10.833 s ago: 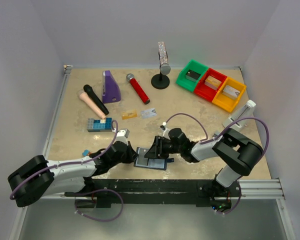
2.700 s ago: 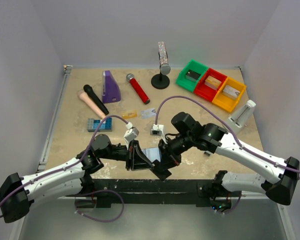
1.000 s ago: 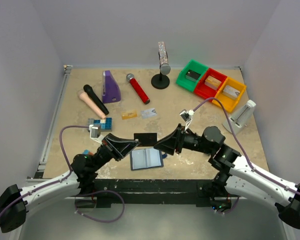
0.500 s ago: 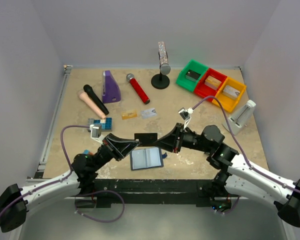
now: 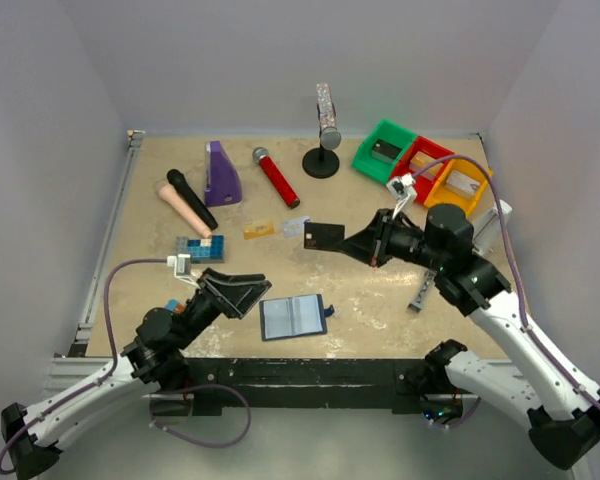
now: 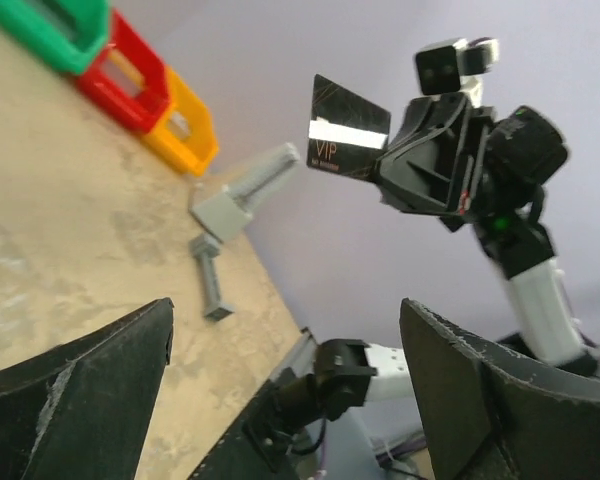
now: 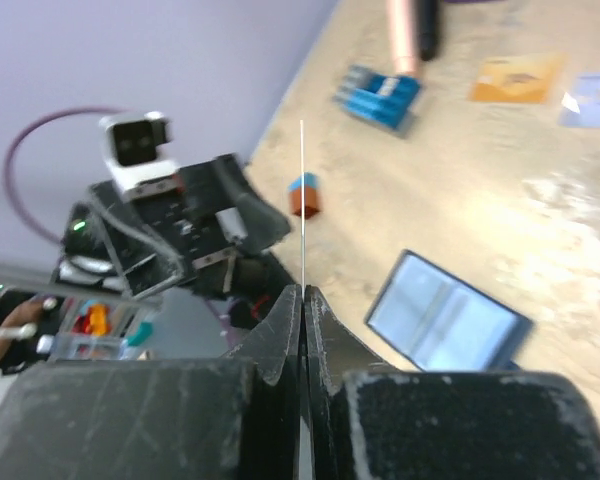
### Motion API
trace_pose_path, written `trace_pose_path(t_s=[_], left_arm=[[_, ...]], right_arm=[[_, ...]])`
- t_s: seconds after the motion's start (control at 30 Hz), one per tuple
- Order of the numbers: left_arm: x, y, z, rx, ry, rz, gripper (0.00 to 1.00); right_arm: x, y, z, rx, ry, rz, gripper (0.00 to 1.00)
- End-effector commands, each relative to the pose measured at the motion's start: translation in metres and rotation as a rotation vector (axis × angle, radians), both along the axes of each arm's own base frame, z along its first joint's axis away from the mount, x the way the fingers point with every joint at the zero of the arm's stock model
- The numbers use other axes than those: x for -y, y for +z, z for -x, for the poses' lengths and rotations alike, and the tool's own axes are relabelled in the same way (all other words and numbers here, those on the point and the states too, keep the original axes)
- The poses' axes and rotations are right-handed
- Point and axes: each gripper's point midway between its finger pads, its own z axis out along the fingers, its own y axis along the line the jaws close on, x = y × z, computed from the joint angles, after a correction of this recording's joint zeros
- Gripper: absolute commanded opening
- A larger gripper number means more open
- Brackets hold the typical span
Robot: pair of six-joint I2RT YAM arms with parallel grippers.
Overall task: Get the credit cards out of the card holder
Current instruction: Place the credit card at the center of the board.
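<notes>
The card holder [image 5: 293, 317] lies open and flat near the table's front edge, its blue-grey pockets facing up; it also shows in the right wrist view [image 7: 447, 312]. My right gripper [image 5: 368, 245] is shut on a black credit card [image 5: 323, 236] and holds it in the air above the table's middle. In the right wrist view that card is an edge-on thin line [image 7: 302, 200]; the left wrist view shows its face [image 6: 348, 126]. My left gripper [image 5: 244, 291] stands open and empty, left of the holder. An orange card [image 5: 259, 229] and a silvery card [image 5: 296, 226] lie on the table.
A studded blue block [image 5: 199, 249] sits at the left. Behind it lie two microphones [image 5: 277, 177], a purple piece [image 5: 221, 174] and a black stand [image 5: 322, 160]. Green, red and yellow bins [image 5: 423, 170] are at the back right, with grey tools [image 5: 421, 291] near the right arm.
The left gripper rose, then opened and let go of the black card. The right gripper shut on the card and carried it up and toward the back right.
</notes>
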Motion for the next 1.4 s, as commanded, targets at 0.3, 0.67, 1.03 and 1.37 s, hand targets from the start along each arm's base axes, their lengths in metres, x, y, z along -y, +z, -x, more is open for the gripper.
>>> trace_pose_path(t_s=[0.3,0.67,1.03,1.37], left_arm=[[-0.038,-0.083,-0.016,-0.282,0.201,-0.415,1.00],[-0.046,-0.091,-0.019,-0.272,0.236,-0.486,1.00],[-0.045,-0.101,-0.025,-0.280,0.249,-0.556,1.00],[-0.045,-0.107,-0.028,-0.283,0.263,-0.587,1.00]], right_arm=[[0.013,-0.112,-0.104,-0.305,0.089,0.346,0.00],[0.035,-0.163,-0.185,-0.435,-0.055,0.463,0.00],[0.039,-0.191,-0.229,-0.516,-0.157,0.507,0.00],[0.041,-0.209,-0.236,-0.589,-0.169,0.544,0.00]])
